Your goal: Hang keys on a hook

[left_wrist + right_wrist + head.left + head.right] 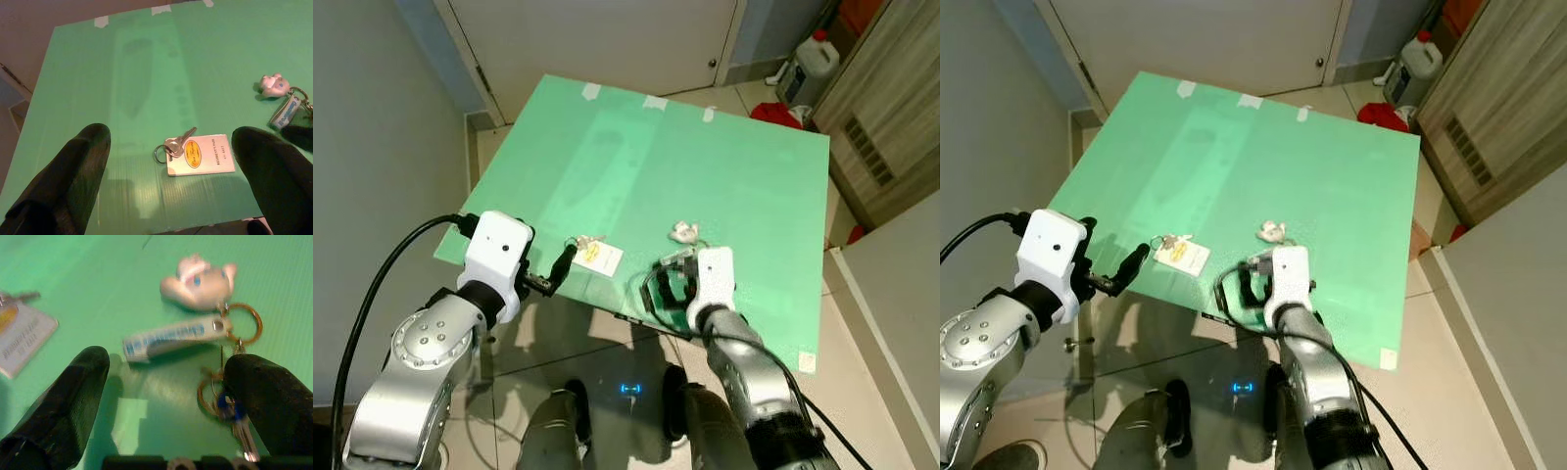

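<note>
Two sets of keys are lying on a flat green corrugated-plastic desk (724,157). The left end effector (171,161) is hovering with its black fingers spread wide, a silver key on a white rectangular tag with a yellow oval (198,153) lying just ahead between them. The right end effector (166,396), fingers likewise wide apart, is framing a key bunch with a blue-and-white strip fob and a pale pink plush charm (198,281); its ringed keys (230,411) are lying beside one finger.
</note>
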{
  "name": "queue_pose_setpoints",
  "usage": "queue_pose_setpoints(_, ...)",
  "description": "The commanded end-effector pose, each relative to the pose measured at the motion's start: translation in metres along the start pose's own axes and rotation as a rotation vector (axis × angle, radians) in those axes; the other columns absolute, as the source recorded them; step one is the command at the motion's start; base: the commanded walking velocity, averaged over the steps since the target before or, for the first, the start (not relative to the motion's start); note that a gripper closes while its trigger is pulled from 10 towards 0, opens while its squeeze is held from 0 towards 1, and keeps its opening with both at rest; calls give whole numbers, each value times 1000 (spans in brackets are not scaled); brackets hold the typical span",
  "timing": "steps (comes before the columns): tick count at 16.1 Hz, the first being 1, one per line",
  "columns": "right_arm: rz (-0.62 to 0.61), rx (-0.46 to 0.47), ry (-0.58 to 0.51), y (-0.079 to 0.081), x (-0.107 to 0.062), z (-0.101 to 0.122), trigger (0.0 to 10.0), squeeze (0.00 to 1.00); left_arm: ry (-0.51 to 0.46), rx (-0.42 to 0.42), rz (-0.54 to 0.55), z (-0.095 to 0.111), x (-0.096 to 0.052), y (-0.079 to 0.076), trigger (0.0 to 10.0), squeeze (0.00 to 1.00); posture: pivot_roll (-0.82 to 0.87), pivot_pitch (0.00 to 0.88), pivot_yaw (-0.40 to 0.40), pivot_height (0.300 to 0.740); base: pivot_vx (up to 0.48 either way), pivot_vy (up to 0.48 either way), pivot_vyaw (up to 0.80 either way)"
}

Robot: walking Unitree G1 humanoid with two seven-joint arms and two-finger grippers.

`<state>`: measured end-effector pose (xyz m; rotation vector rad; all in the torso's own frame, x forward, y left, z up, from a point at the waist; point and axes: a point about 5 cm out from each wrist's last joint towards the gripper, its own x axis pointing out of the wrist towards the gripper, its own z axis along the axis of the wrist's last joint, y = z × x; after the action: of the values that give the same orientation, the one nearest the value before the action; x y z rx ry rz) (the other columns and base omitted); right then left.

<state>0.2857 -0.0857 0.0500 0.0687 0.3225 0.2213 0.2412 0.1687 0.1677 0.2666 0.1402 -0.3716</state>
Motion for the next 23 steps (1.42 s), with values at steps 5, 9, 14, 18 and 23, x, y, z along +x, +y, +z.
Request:
queue_pose_setpoints(5,-11,-46,47,-7,-9,-14,10000,0,-16,-4,-32,3,1,-6,10000,0,120,318,23,740,0,0,0)
queue_pose_setpoints(9,-39,-101,95,-20,-14,-25,10000,0,-20,-10,-32,4,2,-7,10000,0,119,317,21,740,0,0,0)
queue_pose_setpoints(14,-6,-68,15,-10,-10,-2,10000,0,-27,-14,-29,6,3,-6,10000,0,117,318,19,740,0,0,0)
queue_pose_setpoints(18,88,28,-54,12,-9,22,10000,0,-35,-19,-23,8,4,-6,10000,0,118,318,11,740,0,0,0)
queue_pose_setpoints(23,101,124,11,23,2,12,10000,0,-37,-22,-18,8,4,-7,10000,0,130,331,12,740,0,0,0)
